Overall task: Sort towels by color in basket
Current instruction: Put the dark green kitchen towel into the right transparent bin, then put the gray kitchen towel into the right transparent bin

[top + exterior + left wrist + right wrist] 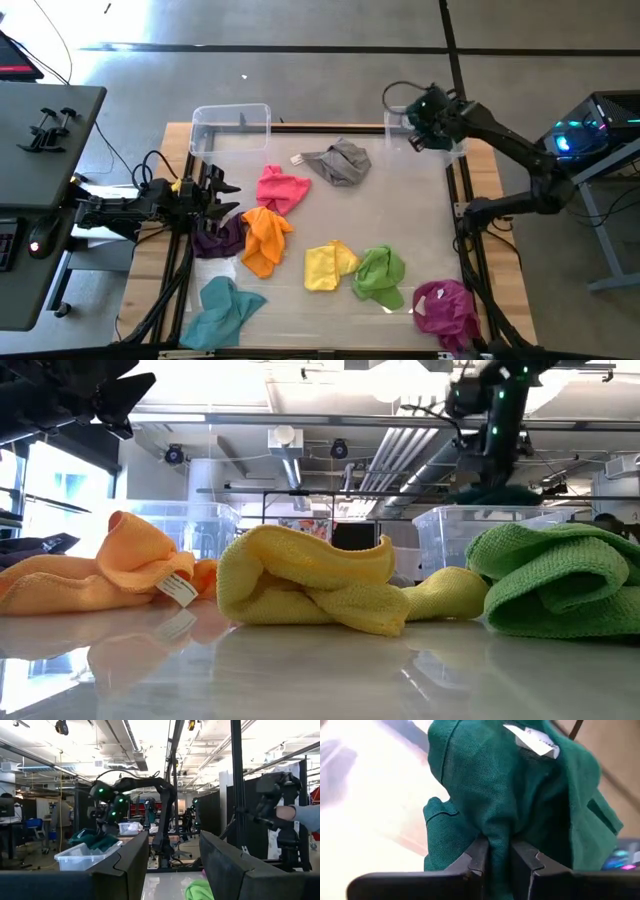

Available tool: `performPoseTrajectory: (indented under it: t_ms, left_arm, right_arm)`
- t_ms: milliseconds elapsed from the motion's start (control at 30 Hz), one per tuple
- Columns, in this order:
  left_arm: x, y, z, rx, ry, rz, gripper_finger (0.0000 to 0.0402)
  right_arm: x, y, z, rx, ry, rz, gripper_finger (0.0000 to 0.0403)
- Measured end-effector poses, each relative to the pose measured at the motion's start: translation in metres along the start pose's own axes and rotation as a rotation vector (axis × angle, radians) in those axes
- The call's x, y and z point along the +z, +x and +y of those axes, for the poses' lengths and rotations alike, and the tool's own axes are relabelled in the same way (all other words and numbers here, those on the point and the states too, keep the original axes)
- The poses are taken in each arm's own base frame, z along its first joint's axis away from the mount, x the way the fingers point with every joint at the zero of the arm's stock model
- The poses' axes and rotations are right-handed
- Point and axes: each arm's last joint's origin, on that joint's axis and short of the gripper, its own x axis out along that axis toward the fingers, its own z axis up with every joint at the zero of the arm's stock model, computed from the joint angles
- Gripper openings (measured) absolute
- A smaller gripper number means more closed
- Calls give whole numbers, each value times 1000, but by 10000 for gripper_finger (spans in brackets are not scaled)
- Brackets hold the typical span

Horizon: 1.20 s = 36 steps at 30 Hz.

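Note:
My right gripper [424, 128] is shut on a dark green towel [520, 795] with a white label, above the clear bin [455, 150] at the table's far right corner. Lying loose on the table are the pink [281, 188], grey [342, 162], purple [220, 240], orange [266, 240], yellow [328, 266], lime green [381, 274], magenta [446, 306] and teal [222, 310] towels. At the table's left edge my left gripper [225, 195] stands open, above the purple towel and holding nothing. My right gripper pinches a bunched-up fold of the dark green towel [499, 837] between its two fingers. The fingers slant downward. The towel hangs slack below them [92, 840] over the clear bin; I cannot tell whether its lower end touches the bin.
A second clear bin [230, 122] stands at the table's far left corner. A person's hand [287, 812] on a handle shows in the room beyond the table. Free tabletop lies between the two bins and along the near edge.

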Motion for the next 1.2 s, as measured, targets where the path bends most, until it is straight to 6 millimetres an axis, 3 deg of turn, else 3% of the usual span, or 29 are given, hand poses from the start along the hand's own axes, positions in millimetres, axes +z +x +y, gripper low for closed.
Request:
performPoseTrajectory:
  t_ms: [200,367,500,667,867,1067,1200]
  left_arm:
    - [0,0,0,0,-7,0,162]
    - [0,0,0,0,-16,1,162]
    - [0,0,0,0,-17,1,162]
    - [0,0,0,0,-26,1,162]
    - [0,0,0,0,-42,1,162]
    - [0,0,0,0,-26,3,162]
    - [-3,0,0,0,11,27,162]
  right_arm:
    - [3,25,-13,76,100,76,64]
    - [3,31,-15,72,90,104,144]
    - [6,23,-18,71,94,86,200]
    - [9,-2,-19,73,109,7,219]
    - [-6,-54,1,133,85,-172,220]
    - [-35,-112,38,273,-3,-398,220]
    - [-60,-128,74,399,-93,-518,220]
